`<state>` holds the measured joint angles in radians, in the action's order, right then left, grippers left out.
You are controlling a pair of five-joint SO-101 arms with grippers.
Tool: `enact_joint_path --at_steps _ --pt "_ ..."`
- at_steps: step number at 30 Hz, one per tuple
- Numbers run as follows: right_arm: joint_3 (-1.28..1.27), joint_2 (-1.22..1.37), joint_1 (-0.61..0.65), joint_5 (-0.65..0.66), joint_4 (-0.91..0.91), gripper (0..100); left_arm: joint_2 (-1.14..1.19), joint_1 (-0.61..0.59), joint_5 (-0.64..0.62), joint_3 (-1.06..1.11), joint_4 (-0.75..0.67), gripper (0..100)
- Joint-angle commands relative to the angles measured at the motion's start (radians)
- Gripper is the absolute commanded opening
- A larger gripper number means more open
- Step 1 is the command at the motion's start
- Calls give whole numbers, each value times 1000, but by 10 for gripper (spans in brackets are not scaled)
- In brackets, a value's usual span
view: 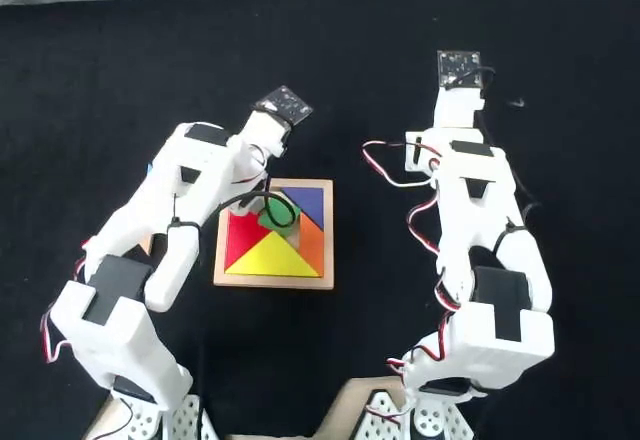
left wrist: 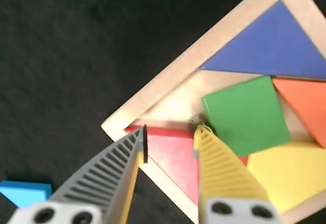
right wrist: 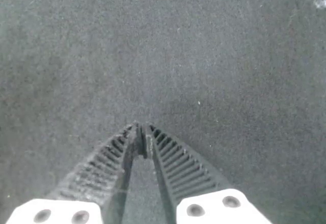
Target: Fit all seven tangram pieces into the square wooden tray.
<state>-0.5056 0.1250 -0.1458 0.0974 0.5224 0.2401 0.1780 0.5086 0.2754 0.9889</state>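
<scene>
Left tool (left wrist: pixel 172 132) open over the tray (left wrist: pixel 168 80) corner — green square (left wrist: pixel 244 114) lies askew just right of your yellow finger (left wrist: pixel 219 173), centre frame. Right tool (right wrist: pixel 141 135) closed, well apart — left arm nearer.

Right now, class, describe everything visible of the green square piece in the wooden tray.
The green square piece is flat and painted. It lies inside the square wooden tray, askew to its walls, bordered by a blue triangle, an orange piece and a yellow triangle, bare wood beside it. The left pincer's yellow fingertip is at one corner.
</scene>
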Motion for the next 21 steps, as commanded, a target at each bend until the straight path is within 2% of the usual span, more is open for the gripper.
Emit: enact_joint_path --at_steps 1,9,14,17,21 --pt "59 -8 -8 6 -20 11 -55 24 5 -21 34 163" --pt "59 -8 -8 6 -20 11 -57 15 5 -42 -23 163" --pt "59 -8 -8 6 -20 11 -143 27 5 -127 118 163" --pt "59 -8 -8 6 -20 11 -198 77 5 -116 183 163" --pt "59 -12 -8 6 -18 11 -195 111 9 -36 153 163"
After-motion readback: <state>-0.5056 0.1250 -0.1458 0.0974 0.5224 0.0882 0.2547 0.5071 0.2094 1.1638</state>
